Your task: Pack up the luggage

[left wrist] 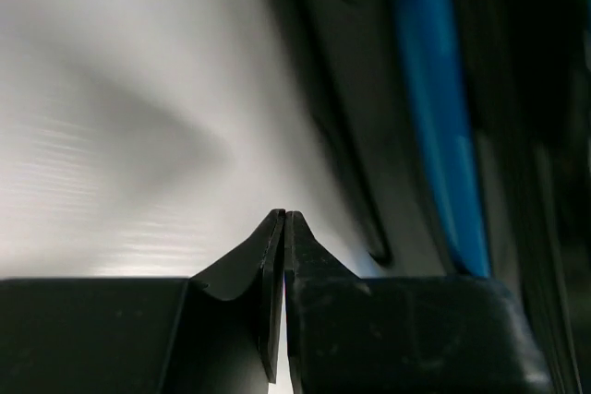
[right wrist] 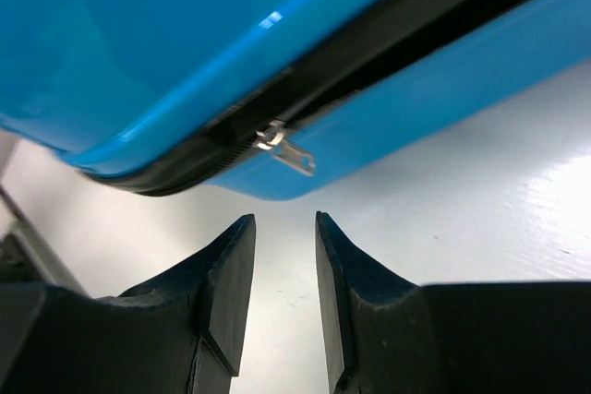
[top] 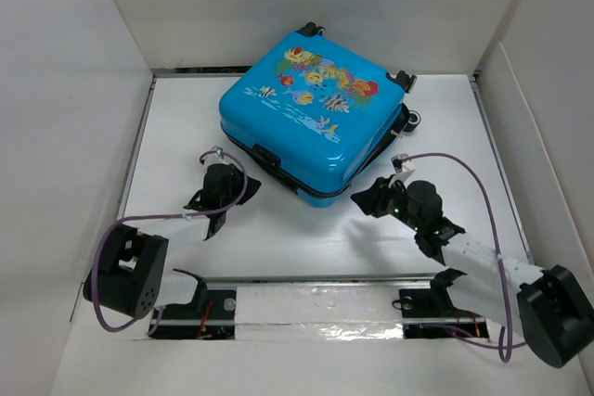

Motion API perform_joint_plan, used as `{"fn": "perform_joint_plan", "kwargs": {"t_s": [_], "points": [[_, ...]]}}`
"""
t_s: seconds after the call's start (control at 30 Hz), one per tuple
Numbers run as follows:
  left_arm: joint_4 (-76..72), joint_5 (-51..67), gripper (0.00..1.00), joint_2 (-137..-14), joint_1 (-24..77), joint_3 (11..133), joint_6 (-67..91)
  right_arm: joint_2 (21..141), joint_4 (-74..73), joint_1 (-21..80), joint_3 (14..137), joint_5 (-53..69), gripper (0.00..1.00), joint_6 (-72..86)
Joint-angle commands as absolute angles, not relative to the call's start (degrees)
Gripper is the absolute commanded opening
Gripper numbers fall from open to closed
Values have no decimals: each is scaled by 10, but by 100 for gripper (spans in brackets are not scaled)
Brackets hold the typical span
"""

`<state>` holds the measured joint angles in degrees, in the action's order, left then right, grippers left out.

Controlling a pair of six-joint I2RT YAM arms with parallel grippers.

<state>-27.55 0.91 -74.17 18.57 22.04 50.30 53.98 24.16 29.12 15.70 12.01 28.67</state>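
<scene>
White surface (top: 306,248) is being enclosed by walls (top: 74,90); luggage (top: 311,113) at its far edge is being cropped in wrist views; left tool (left wrist: 283,219) closed, right tool (right wrist: 284,223) parted.

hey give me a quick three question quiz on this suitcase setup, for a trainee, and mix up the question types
1. True or false: the luggage lies with its lid swung open.
2. Which one has its fingers pressed together? A) left gripper B) right gripper C) both
3. Fill in: the silver tab just ahead of the right gripper's fingers is the ____ pull.
Key: 1 false, the two shells are together. 2 A, the right fingers stand apart. 3 zipper.
</scene>
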Motion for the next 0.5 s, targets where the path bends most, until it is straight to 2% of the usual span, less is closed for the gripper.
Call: {"fn": "perform_joint_plan", "kwargs": {"t_s": [0.0,0.03,0.17,0.47], "points": [[-329,70,0,-733,218,233,462,581,307,308,185,92,39,249],[-329,79,0,-736,223,236,458,599,311,308,192,84,39,244],[-363,125,20,-750,229,235,451,634,329,331,207,41,40,218],[-398,178,20,-791,229,255,443,642,359,366,211,-50,43,179]]}}
